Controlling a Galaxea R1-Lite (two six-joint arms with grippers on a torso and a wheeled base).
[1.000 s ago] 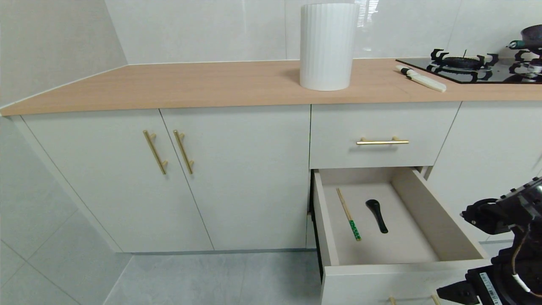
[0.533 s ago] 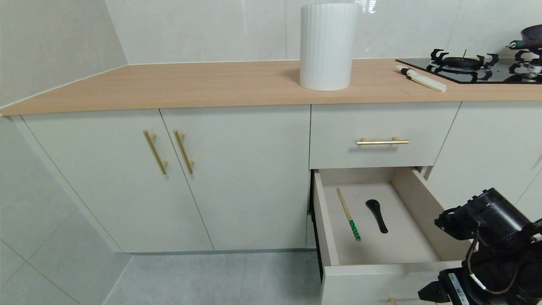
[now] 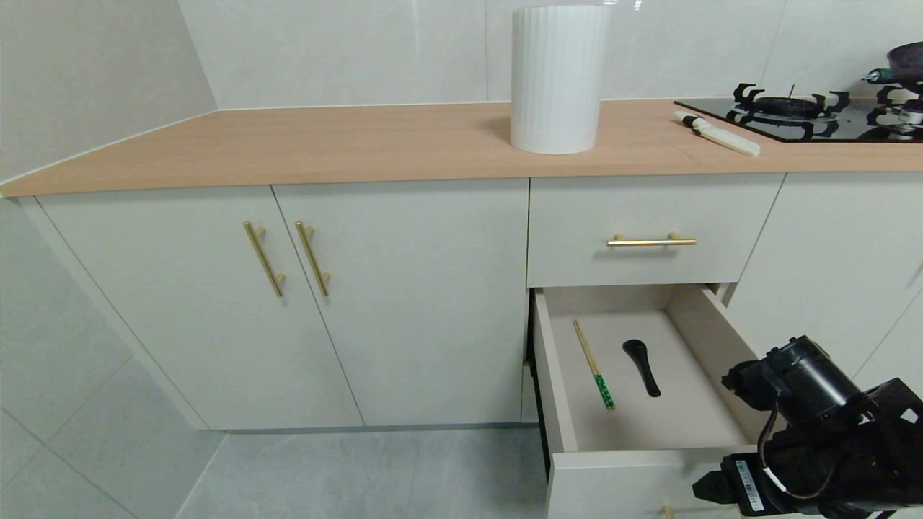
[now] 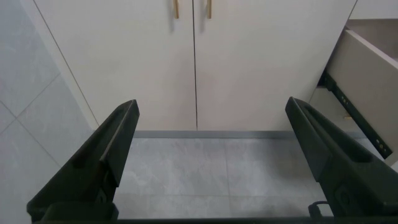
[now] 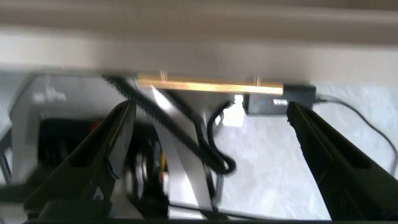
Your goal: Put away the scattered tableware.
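knife (image 3: 717,134): head view, on counter (image 3: 360,144) far beyond right arm (image 3: 807,389); shutting drawer (image 3: 714,346) now strands it
left gripper (image 4: 211,106): left wrist view, spread, empty
right gripper (image 5: 210,112): right wrist view, spread, handle (image 5: 210,83) just ahead; skewed approach could bump it
right arm: has swung closer to drawer front; spoon (image 3: 642,366), chopsticks (image 3: 594,365) unmoved inside

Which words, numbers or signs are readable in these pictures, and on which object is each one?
No text can be read.
White label on the right arm: dark print, too small to read.
Chopsticks, spoon, white container: no print is visible on them.
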